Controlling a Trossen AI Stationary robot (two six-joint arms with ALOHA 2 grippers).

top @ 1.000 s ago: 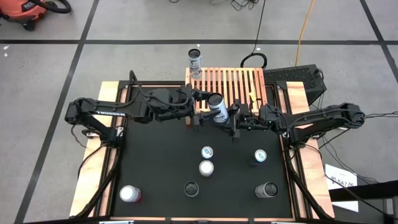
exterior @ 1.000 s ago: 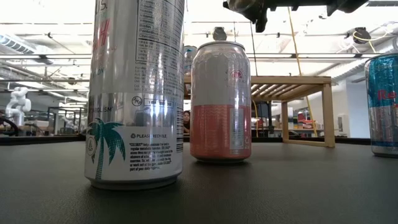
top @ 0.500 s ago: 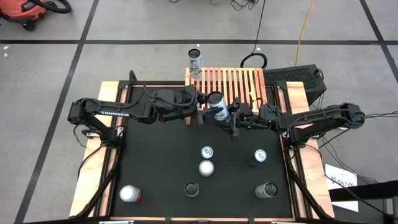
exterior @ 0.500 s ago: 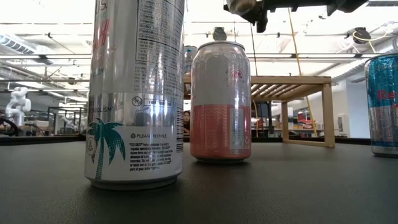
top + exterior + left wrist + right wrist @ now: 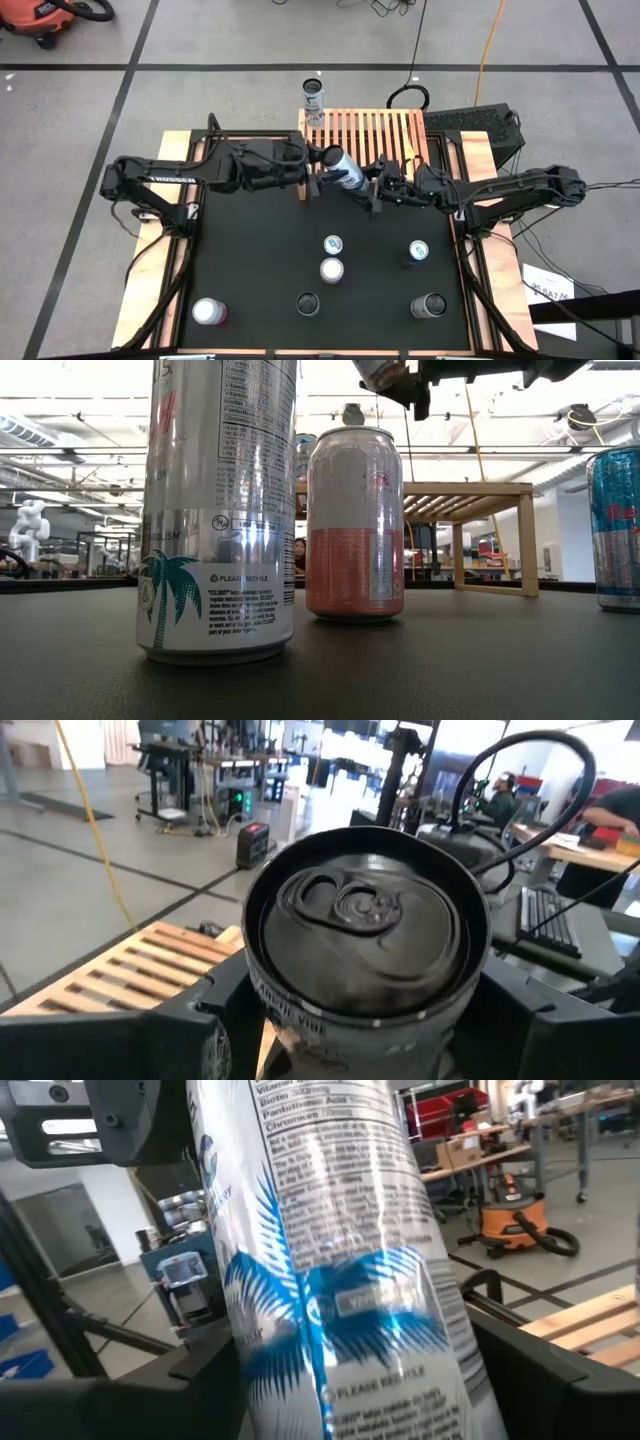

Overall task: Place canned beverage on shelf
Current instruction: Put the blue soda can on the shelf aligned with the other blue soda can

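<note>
Held can [image 5: 340,166]: silver with blue print, tilted, lifted off the table over the front edge of the shelf [image 5: 385,128], near its 7 o'clock corner in the high view. Left wrist view looks onto its dark lid with pull tab [image 5: 365,925]; right wrist view shows its blue-and-silver side with label text [image 5: 345,1270].

Left gripper [image 5: 322,172]: reaches in from 9 o'clock; dark fingers sit on either side of the can, closed against its body. Right gripper [image 5: 372,188]: comes in from 3 o'clock, fingers flanking the same can. Cannot tell whether they press on it.

Shelf: light-wood slatted rack at 12 o'clock on the table. A second can [image 5: 314,99] stands upright at its 11 o'clock corner. In the low view the shelf [image 5: 470,490] shows behind the near cans, with the arms' dark parts above.

Black mat [image 5: 250,260], standing upright: two cans [image 5: 332,258] just beside each other at centre; one [image 5: 418,251] toward 4 o'clock; dark-topped can [image 5: 308,303] at 6 o'clock; grey-topped can [image 5: 428,306] at 5 o'clock; white-topped can [image 5: 208,312] at 7 o'clock.

Low view, close to the camera: tall silver can with palm print [image 5: 220,510], pink-and-white can [image 5: 355,525], blue can [image 5: 615,525] at the edge.
</note>
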